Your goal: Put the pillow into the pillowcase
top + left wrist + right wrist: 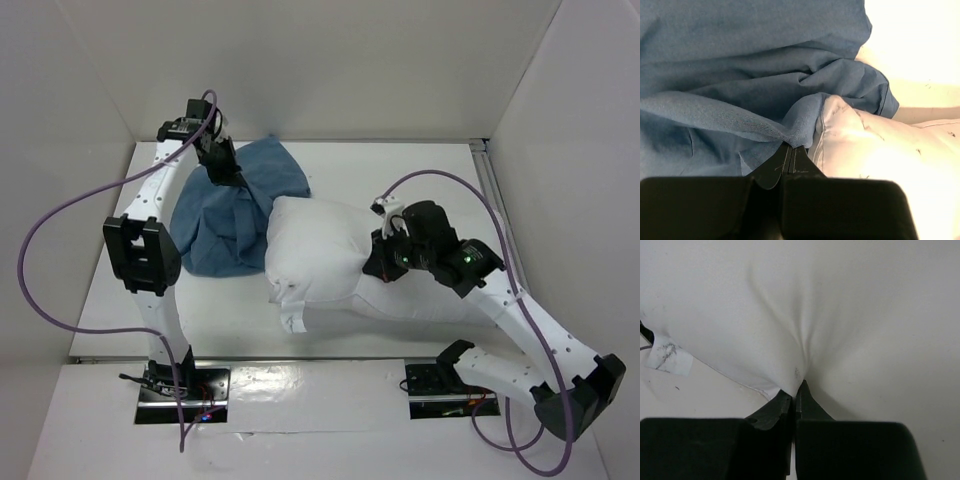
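Note:
The white pillow (325, 255) lies at the table's middle, its left end resting on the edge of the dusty-blue pillowcase (225, 215), which lies crumpled at the back left. My left gripper (228, 178) is shut on a fold of the pillowcase (730, 90), right beside the pillow's seamed edge (865, 145). My right gripper (380, 262) is shut on a pinch of the pillow's fabric (805, 315) near its middle. A small tag (669, 359) hangs from the pillow's lower edge, and it also shows in the top view (291, 322).
White walls enclose the table (420, 170) at the back and both sides. Purple cables (50, 215) loop from each arm. The arm bases (180, 385) stand at the near edge.

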Tool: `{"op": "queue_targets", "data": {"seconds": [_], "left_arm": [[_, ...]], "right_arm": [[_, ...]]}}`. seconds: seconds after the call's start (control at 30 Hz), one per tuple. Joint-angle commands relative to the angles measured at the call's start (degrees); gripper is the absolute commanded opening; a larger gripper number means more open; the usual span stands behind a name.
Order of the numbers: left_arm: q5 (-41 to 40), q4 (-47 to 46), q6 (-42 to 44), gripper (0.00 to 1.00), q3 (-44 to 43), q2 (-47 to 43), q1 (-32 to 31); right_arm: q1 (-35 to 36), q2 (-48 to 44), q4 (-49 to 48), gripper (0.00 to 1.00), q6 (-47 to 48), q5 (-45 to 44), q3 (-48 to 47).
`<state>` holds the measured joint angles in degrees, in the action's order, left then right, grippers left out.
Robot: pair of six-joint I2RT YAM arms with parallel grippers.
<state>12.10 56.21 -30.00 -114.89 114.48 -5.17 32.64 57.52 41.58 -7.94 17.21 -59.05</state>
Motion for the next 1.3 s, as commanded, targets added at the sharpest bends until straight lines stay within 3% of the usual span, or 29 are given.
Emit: {"op": "queue_targets", "data": {"seconds": [0.0,0.2,0.23,0.27,0.4,0.5,0.6,0.73,0.83,0.97,1.0,1.03,1.07,1.1,1.27], "left_arm": [[-0.49,-1.1,0.91,0.0,1.24,-4.61,0.07],[0.56,-2.24,0.2,0.0,0.11,-1.72,1.13],[2.21,-2.24,0.2,0.0,-0.42,-1.71,1.13],[2.23,-2.24,0.2,0.0,-0.42,-1.1,1.13],[2.76,-2.77,0.2,0.0,-0.43,-1.62,0.42],[2.76,-2.77,0.2,0.0,1.86,-3.64,-0.8],[2.05,-2.77,0.73,0.0,4.14,-5.75,-1.33],[-0.32,-2.77,0.73,0.0,6.08,-7.78,-2.39],[-0.93,-3.29,0.73,0.0,7.4,-9.35,-2.39],[-1.46,-3.29,0.73,0.0,8.8,-11.98,-2.39],[-1.46,-3.29,0.73,0.0,8.81,-12.6,-2.39],[-1.46,-3.29,0.73,0.0,9.59,-13.39,-2.39],[-1.46,-3.29,0.73,0.0,10.47,-14.18,-2.39],[-1.46,-3.29,1.25,0.0,10.48,-15.58,-2.39],[-1.46,-3.82,1.87,0.0,10.4,-16.92,-2.39]], "right_arm": [[2.16,-4.69,4.46,0.0,-3.83,-6.21,1.3],[3.39,-8.04,8.77,0.0,-7.0,-6.67,0.6],[3.39,-7.08,9.65,0.19,-7.0,-5.88,0.6],[3.39,-4.72,10.79,0.45,-7.0,-5.35,-0.53],[3.91,-2.5,10.46,0.98,-7.61,-5.87,-7.72],[5.05,3.7,8.87,1.0,-9.63,-7.19,-14.48],[8.74,13.28,8.87,1.0,-12.69,-11.56,-19.33],[24.26,22.27,8.87,1.0,-16.48,-23.14,-21.98],[28.43,28.67,10.27,1.0,-17.97,-25.63,-22.51],[28.1,34.93,8.0,1.0,-19.74,-27.75,-23.04],[27.57,35.99,7.99,0.95,-20.35,-28.28,-23.57],[26.87,36.7,7.99,0.53,-20.36,-29.77,-23.57],[25.64,36.7,7.38,0.19,-20.36,-30.3,-23.57],[25.11,36.7,7.37,0.0,-20.36,-30.31,-23.57],[25.62,29.32,4.12,0.0,-14.56,-23.2,-23.57]]}}
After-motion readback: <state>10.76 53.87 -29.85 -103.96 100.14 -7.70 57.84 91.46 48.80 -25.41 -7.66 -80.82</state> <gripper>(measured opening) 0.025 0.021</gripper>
